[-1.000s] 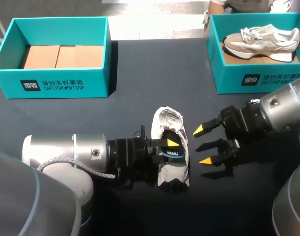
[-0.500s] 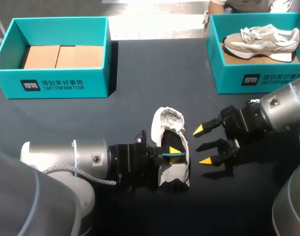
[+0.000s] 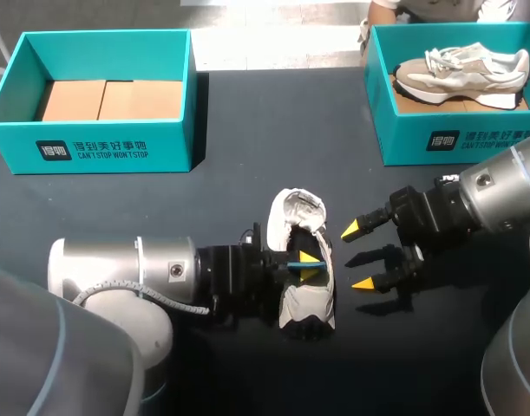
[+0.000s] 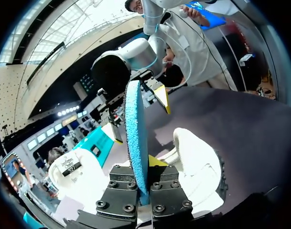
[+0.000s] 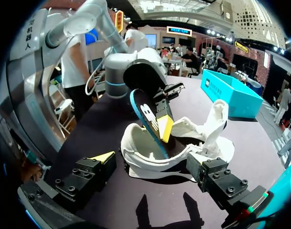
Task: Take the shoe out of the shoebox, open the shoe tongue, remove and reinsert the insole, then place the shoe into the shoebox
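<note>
Left wrist view — left tool clamps the insole upright — right tool spread beside the shoe.

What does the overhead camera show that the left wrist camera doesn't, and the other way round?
Only the head view shows the beige sneaker lying in the right shoebox and the cardboard in the left shoebox. Only the left wrist view shows the rough blue face of the insole up close, clamped in the left gripper. Both show the white shoe on the table, the insole in the left gripper, and the right gripper nearby.
</note>
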Controlling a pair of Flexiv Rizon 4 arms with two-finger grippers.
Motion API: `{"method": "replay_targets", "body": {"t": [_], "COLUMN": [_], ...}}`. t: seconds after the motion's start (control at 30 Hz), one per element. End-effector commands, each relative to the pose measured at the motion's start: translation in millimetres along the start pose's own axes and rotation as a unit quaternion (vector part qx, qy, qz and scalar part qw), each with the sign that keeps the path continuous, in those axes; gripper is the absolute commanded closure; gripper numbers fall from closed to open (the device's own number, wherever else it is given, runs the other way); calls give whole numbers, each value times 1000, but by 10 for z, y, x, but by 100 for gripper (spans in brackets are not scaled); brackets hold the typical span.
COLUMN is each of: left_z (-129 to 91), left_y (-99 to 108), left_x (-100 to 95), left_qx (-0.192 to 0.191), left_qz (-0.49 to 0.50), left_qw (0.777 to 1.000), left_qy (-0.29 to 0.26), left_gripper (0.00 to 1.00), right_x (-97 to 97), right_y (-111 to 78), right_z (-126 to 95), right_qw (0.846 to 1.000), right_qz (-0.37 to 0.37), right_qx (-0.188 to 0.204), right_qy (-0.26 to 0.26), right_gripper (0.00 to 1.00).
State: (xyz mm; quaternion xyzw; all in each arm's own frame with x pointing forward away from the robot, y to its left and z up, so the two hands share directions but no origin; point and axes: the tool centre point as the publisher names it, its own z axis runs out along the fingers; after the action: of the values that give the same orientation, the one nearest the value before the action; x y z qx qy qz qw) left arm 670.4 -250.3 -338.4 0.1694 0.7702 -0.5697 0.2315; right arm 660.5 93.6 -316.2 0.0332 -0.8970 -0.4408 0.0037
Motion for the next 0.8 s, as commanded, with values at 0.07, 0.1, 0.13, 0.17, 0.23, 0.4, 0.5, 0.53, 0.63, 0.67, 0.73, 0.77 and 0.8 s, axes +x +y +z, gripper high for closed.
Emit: {"method": "replay_targets", "body": {"t": [0.07, 0.1, 0.13, 0.17, 0.23, 0.4, 0.5, 0.53, 0.63, 0.67, 0.73, 0.77, 0.8], "left_z": [-48, -68, -90, -109, -140, -171, -175, -173, -166, -161, -142, -131, -117], "left_y": [-123, -153, -182, -211, -260, -316, -307, -303, -291, -290, -272, -253, -227], "left_x": [54, 66, 78, 93, 120, 167, 189, 192, 195, 193, 186, 184, 182], "left_qx": [-12, -19, -22, -25, -33, -41, -43, -44, -45, -45, -42, -40, -38], "left_qz": [3, 2, 2, 1, -1, -3, -5, -6, -6, -7, -7, -6, -6], "left_qw": [1000, 1000, 1000, 1000, 999, 999, 999, 999, 999, 999, 999, 999, 999], "left_qy": [-7, -9, -10, -11, -11, -13, -15, -15, -16, -16, -15, -14, -14], "left_gripper": [64, 65, 65, 68, 74, 76, 81, 84, 93, 100, 100, 100, 100], "right_x": [2, 2, 2, 2, 2, 2, 2, 2, 2, 2, 2, 2, 2], "right_y": [10, 10, 10, 10, 10, 10, 10, 10, 10, 10, 10, 10, 10], "right_z": [19, 19, 19, 19, 19, 19, 19, 19, 19, 19, 19, 19, 19], "right_qw": [1000, 1000, 1000, 1000, 1000, 1000, 1000, 1000, 1000, 1000, 1000, 1000, 1000], "right_qz": [1, 1, 1, 1, 1, 1, 1, 1, 1, 1, 1, 1, 1], "right_qx": [2, 2, 2, 2, 2, 2, 2, 2, 2, 2, 2, 2, 2], "right_qy": [-1, -1, -1, -1, -1, -1, -1, -1, -1, -1, -1, -1, -1], "right_gripper": [0, 0, 0, 0, 0, 0, 0, 0, 0, 0, 0, 0, 0]}}
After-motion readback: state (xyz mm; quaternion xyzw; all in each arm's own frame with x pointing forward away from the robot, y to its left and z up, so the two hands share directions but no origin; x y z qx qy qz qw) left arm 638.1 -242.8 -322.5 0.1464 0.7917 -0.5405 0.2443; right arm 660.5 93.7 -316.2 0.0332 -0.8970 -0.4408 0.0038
